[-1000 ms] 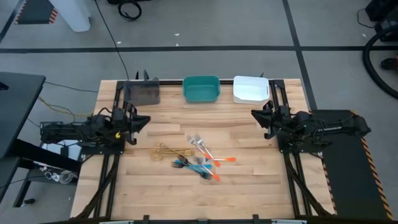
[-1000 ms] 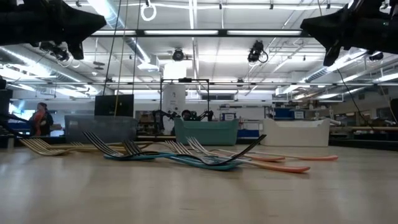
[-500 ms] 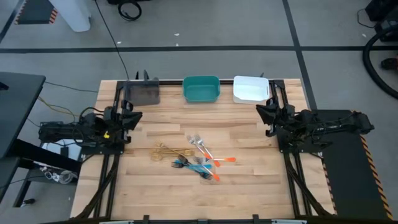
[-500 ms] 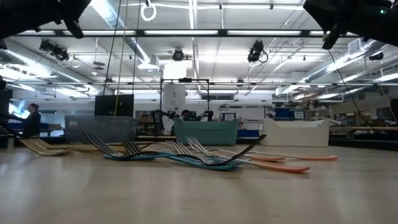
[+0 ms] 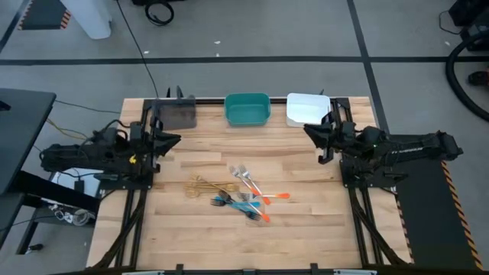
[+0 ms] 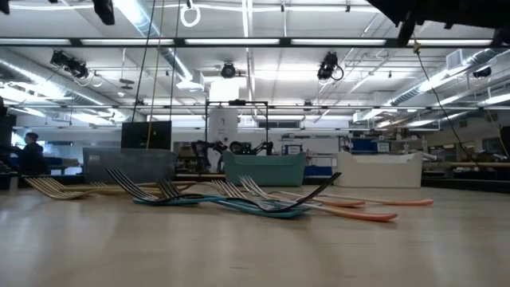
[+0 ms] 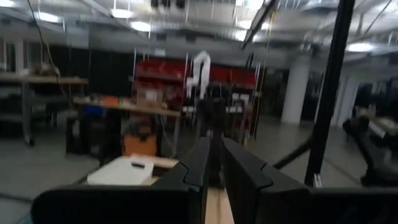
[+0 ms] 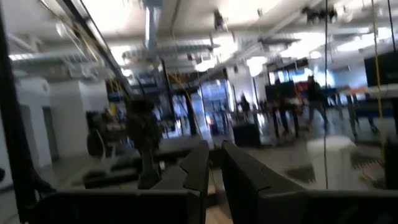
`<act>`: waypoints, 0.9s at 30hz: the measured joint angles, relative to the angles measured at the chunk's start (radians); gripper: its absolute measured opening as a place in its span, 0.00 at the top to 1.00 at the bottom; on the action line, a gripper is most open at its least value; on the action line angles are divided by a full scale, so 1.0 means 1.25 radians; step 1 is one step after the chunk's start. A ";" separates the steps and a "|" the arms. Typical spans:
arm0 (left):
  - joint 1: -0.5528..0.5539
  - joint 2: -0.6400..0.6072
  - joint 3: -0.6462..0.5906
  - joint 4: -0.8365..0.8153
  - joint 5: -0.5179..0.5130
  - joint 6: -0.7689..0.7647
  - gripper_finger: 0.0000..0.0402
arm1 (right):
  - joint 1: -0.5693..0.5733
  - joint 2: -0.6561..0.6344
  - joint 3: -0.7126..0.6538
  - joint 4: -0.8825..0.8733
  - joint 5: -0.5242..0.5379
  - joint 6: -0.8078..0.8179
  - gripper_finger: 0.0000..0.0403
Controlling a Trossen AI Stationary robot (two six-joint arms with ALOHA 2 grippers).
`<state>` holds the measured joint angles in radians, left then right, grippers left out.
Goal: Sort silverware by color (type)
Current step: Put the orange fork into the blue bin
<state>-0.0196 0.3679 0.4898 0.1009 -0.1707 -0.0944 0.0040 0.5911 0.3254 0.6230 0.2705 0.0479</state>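
Silverware (image 5: 238, 195), a loose heap of slim forks and spoons, lies a little toward 6 o'clock from the middle of the pale wooden worktop (image 5: 306, 229). The gold-coloured pieces (image 5: 205, 186) sit at the heap's 9 o'clock end, their long axes running roughly 9 to 3. The silver pieces with orange handles (image 5: 269, 198) have their heads toward 11 o'clock and their handles trailing toward 3 and 5 o'clock. The blue-handled and dark metal pieces (image 5: 233, 202) overlap at the heap's 6 o'clock side; in the low view they cross one another, tines curving upward (image 6: 239, 191).

Along the 12 o'clock edge stand three rectangular bins: a grey one (image 5: 176, 114), a teal one (image 5: 247, 109) and a white one (image 5: 308, 109). No piece lies in any of them.

Since a second ago the heap has not shifted. Both arms have risen: in the low view their dark shapes have nearly left the top of the picture. The left hand (image 5: 170, 140) has risen almost straight up and now points toward 2 o'clock, near the grey bin. The right hand (image 5: 309, 131) has swung toward 11 o'clock, just below the white bin.

Both arms reach in level from the worktop's sides, well above the surface. Each wrist view shows its hand's two dark fingers (image 7: 239, 171) (image 8: 239, 171) nearly together with only a slim gap, holding nothing.
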 joint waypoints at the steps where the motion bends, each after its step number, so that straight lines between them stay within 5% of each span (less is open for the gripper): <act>1: -0.001 0.017 0.026 -0.034 0.000 -0.003 0.87 | 0.000 0.011 0.021 -0.034 0.007 0.005 0.88; 15: -0.002 0.217 0.197 -0.289 0.000 -0.017 0.88 | 0.000 0.251 0.269 -0.293 0.021 0.058 0.88; 27: -0.076 0.252 0.214 -0.366 0.000 -0.021 0.88 | 0.040 0.421 0.391 -0.418 -0.002 0.085 0.88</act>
<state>-0.1147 0.6824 0.7567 -0.3562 -0.1711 -0.1204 0.0539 1.1175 0.8138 0.1002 0.2680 0.1536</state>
